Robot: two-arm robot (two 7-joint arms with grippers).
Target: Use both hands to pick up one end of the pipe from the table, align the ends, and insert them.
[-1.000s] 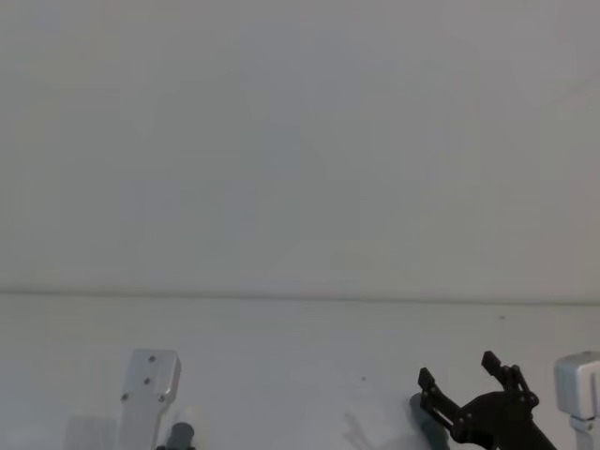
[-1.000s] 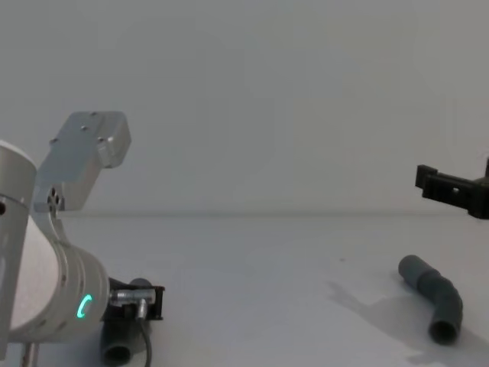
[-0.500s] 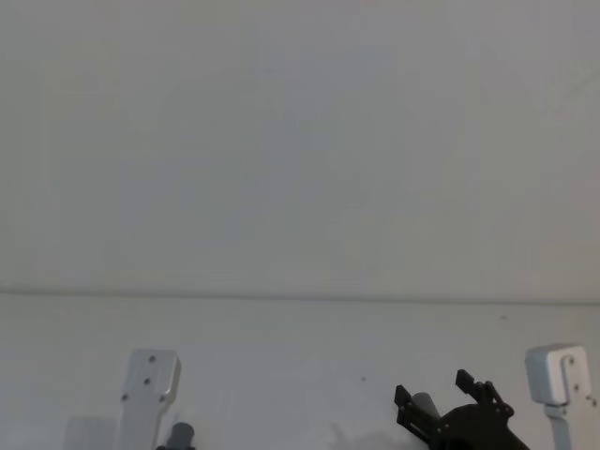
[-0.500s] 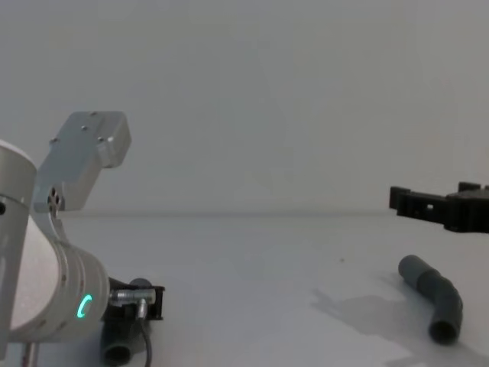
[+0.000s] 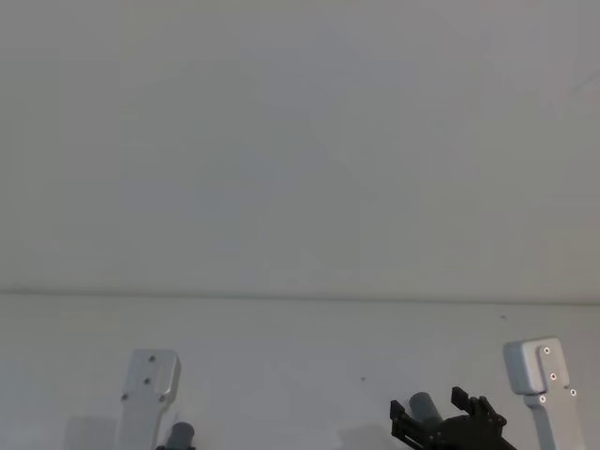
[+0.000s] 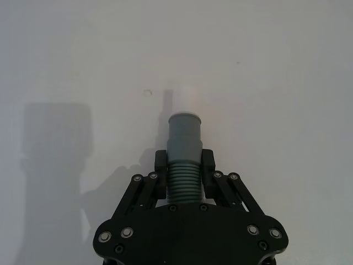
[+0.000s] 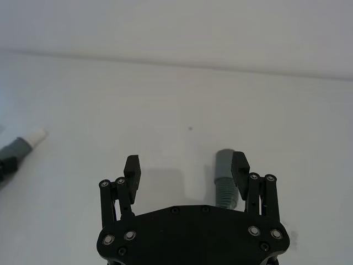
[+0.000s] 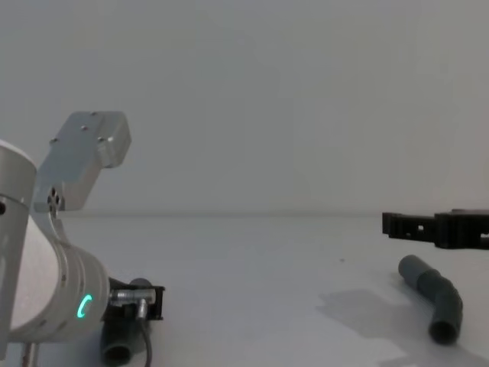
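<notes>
My left gripper (image 6: pixel 184 179) is shut on the ribbed middle of one grey pipe piece (image 6: pixel 184 138), low over the white table (image 6: pixel 276 83). That piece's cuff ends in a white tip (image 6: pixel 184 99) pointing away from the wrist. In the chest view this piece (image 8: pixel 118 345) shows at the lower left under the left arm. The second grey pipe piece (image 8: pixel 435 294) lies bent on the table at the right. My right gripper (image 8: pixel 428 227) hovers just above it, open. In the right wrist view its socket end (image 7: pixel 224 175) sits just inside one finger (image 7: pixel 239 165) of the right gripper (image 7: pixel 186 168).
The white table (image 5: pixel 300 356) runs back to a plain pale wall. The silver left arm link (image 8: pixel 84 157) rises at the chest view's left. A silver right arm link (image 5: pixel 536 375) stands by the right gripper (image 5: pixel 439 422).
The right gripper has swung left and come down over the second pipe piece, fingers still open. The held piece has slipped slightly lower in the head view.
</notes>
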